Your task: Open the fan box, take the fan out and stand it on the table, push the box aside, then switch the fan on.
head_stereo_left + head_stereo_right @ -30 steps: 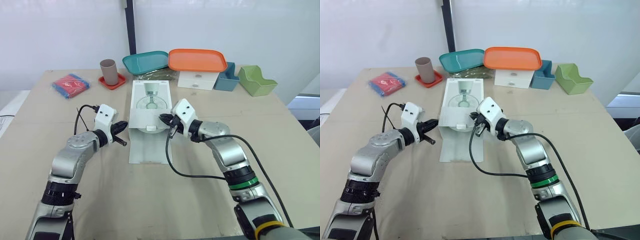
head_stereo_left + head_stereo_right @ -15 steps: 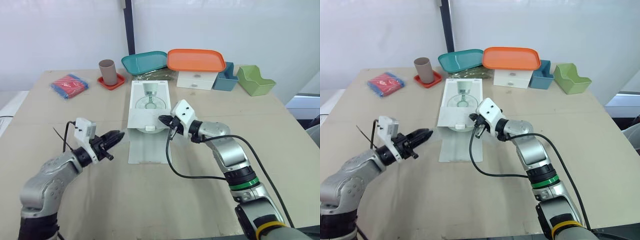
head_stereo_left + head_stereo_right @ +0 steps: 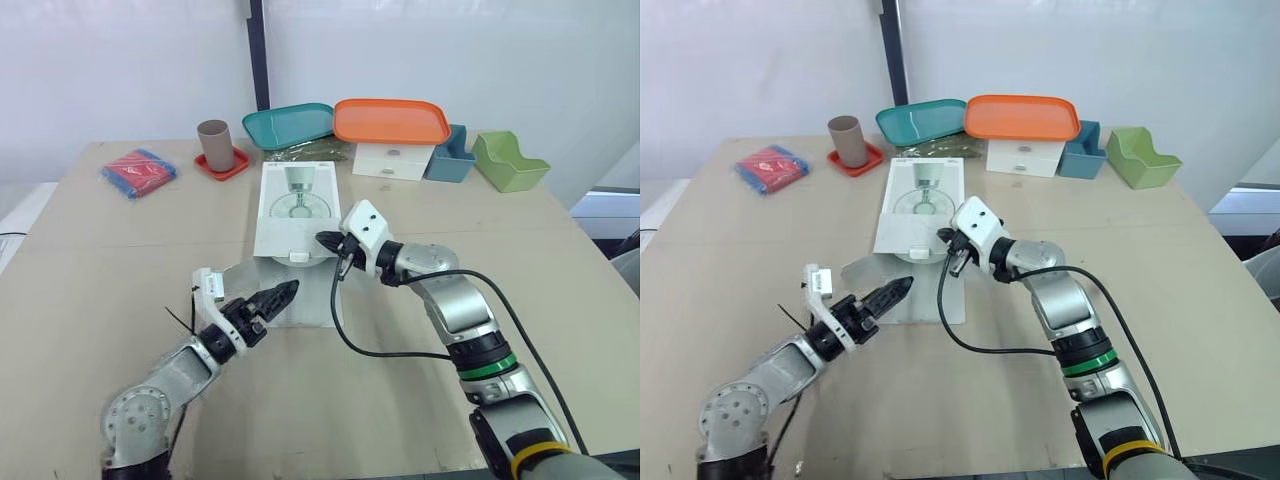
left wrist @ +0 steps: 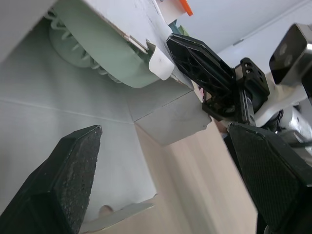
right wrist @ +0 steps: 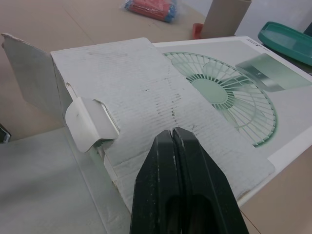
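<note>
Left eye view: the fan box (image 3: 297, 200) lies flat toward the worktop's (image 3: 560, 265) far edge, open flap (image 3: 305, 298) spread nearward. The left end effector (image 3: 290, 289) points at the flap's left side; the right end effector (image 3: 327, 241) sits at the box's near right corner. Left wrist view: left fingers (image 4: 73, 170) wide apart, fan (image 4: 97, 58) inside the open end ahead. Right wrist view: right fingers (image 5: 178, 180) pressed together above the box top.
</note>
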Robot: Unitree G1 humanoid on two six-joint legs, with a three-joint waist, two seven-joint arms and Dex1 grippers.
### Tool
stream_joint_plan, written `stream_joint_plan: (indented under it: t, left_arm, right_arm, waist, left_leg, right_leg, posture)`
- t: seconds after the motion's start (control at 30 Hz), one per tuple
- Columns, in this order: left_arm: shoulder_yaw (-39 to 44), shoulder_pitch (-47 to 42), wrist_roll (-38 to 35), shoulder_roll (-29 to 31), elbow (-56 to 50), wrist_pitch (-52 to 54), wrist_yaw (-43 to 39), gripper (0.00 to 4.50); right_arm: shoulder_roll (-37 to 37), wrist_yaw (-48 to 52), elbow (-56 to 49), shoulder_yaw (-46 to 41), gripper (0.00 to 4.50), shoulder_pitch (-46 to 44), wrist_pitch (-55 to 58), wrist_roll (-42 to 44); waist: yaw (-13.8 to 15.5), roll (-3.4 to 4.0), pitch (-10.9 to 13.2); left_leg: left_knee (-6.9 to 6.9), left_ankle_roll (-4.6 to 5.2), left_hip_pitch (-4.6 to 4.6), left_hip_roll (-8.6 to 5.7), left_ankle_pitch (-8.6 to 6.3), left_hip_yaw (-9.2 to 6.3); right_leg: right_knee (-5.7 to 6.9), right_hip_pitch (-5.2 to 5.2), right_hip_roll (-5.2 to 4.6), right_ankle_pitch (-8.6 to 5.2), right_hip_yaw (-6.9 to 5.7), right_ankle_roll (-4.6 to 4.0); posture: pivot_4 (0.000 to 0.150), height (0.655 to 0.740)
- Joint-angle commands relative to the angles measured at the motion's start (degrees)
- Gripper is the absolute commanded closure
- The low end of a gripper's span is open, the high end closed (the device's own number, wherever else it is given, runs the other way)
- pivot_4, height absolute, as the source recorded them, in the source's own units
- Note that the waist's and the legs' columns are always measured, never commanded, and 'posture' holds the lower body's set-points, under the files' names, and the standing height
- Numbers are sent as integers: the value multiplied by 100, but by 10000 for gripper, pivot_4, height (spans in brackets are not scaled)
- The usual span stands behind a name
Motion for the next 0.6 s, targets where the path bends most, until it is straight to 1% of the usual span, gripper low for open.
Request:
stream_joint_plan:
  t: [0.03, 0.13, 0.23, 0.6]
  left_arm:
    - [253, -113, -495, -88, 231, -65, 553, 780]
    - [358, -169, -805, -136, 428, -115, 859, 780]
    - [312, -311, -898, -121, 622, -112, 1000, 780]
    - [49, -758, -743, -5, 1203, -204, 1063, 780]
  right_arm:
    - [-46, 46, -20, -1, 45000, -71, 20, -15]
    - [-65, 44, -62, -3, 45000, -46, 43, -17]
    - [-74, 43, -71, -3, 45000, -40, 54, -15]
    - [-113, 40, -154, 6, 45000, -1, 95, -20]
  waist:
    - [0, 0, 0]
    - [3, -1, 0]
    - [3, -1, -1]
    - [4, -1, -1]
  left_leg:
    - [0, -1, 0, 0, 0, 1]
    - [0, -1, 0, -1, 0, 0]
    - [0, -8, 0, -2, 5, 0]
    - [0, -18, 0, -3, 10, 1]
  right_leg:
    - [0, 1, -1, 0, 1, 0]
    - [0, 2, -3, 0, 1, 0]
    - [-1, 2, -2, 0, 0, 0]
    - [-1, 3, -2, 0, 1, 0]
  posture:
    - [1500, 7400]
    - [1500, 7400]
    - [1500, 7400]
    - [1500, 7400]
